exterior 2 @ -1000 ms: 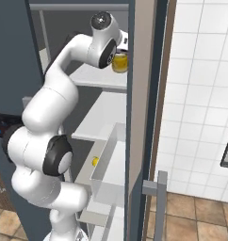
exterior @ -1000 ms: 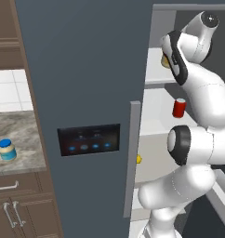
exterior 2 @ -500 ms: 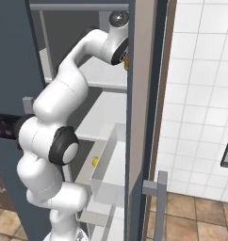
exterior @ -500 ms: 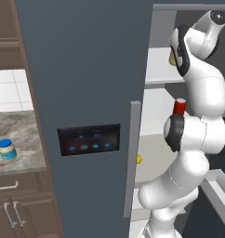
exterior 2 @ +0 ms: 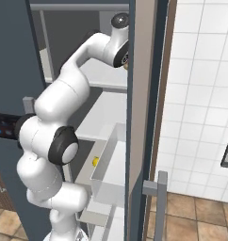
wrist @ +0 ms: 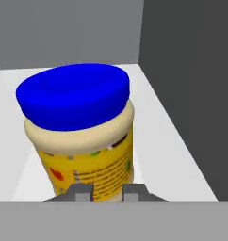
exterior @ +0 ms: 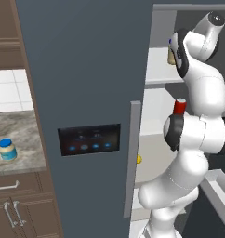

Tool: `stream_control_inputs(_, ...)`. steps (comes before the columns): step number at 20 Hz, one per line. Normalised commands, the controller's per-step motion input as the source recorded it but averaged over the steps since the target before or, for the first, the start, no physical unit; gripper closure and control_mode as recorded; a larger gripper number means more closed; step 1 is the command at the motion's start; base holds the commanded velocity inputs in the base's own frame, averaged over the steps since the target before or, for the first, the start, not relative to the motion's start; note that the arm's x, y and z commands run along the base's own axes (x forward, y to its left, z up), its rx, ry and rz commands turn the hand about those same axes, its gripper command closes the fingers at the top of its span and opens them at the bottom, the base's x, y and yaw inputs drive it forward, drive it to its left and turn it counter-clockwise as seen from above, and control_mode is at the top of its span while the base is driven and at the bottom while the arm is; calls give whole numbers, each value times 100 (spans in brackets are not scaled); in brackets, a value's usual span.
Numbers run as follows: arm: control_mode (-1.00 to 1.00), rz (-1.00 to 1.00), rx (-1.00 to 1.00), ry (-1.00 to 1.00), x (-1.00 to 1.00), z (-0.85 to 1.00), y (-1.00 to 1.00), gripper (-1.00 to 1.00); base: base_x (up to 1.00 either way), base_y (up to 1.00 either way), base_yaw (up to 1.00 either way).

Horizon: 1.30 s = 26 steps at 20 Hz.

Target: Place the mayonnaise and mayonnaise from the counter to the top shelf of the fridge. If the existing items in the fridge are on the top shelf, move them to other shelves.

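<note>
Gripper [wrist: 108, 192] with its fingers closed on the cream-yellow mayonnaise jar [wrist: 83, 139], which stands upright right ahead on the top shelf [wrist: 167, 155] of the fridge [exterior: 82, 74]. Looks rigid, smooth-walled, likely slick: best gripped across the labelled body below the blue lid. Second jar [exterior: 8, 149] waits on the counter [exterior: 26, 148]; red can [exterior: 180, 106] sits one shelf down.

Yellow-labelled mayonnaise jar [wrist: 80, 136] upright on top shelf [wrist: 165, 141]; whitish jar [exterior: 7, 149] on counter [exterior: 26, 139].
</note>
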Motion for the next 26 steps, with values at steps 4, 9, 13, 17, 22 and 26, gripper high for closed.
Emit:
stream_control_inputs(4,-100,0,1,8,1,-18,-5,100,0,0,0)
stream_control_inputs(9,-100,0,0,-1,-2,0,0,-100,0,0,0)
stream_control_inputs(13,-100,0,0,-21,-52,20,0,-100,0,0,0)
stream_control_inputs(17,-100,0,0,-33,-99,15,0,-100,0,0,0)
stream_control_inputs(22,-100,0,0,-29,-100,0,15,-100,0,0,0)
stream_control_inputs(26,-100,0,0,-21,-100,0,57,-100,0,0,0)
